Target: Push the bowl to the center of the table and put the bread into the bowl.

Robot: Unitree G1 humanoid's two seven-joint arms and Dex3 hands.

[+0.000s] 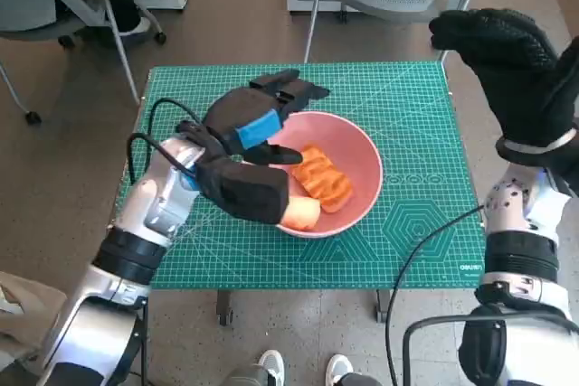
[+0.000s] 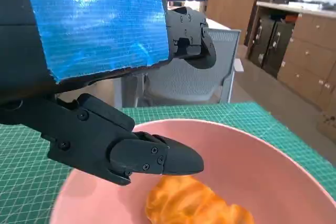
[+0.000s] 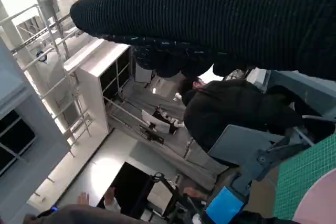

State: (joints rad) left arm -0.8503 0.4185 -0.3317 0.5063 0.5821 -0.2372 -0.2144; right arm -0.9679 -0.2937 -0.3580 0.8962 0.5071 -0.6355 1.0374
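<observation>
The bread (image 1: 322,178) lies in the bowl (image 1: 362,146), which sits on the worktop (image 1: 416,106) near its middle.

The near-left part of the bowl (image 1: 362,146) is covered by the left hand (image 1: 258,124) in the head view, and the bread (image 2: 194,205) is cut off by the left wrist view's lower edge.

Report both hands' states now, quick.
Left hand: open, holding nothing, over the pink bowl with the bread.
Right hand: open, raised, empty.

Smooth matt pink bowl (image 1: 357,164), glossy crusted bread (image 1: 323,178), knitted right hand (image 1: 516,65)
</observation>
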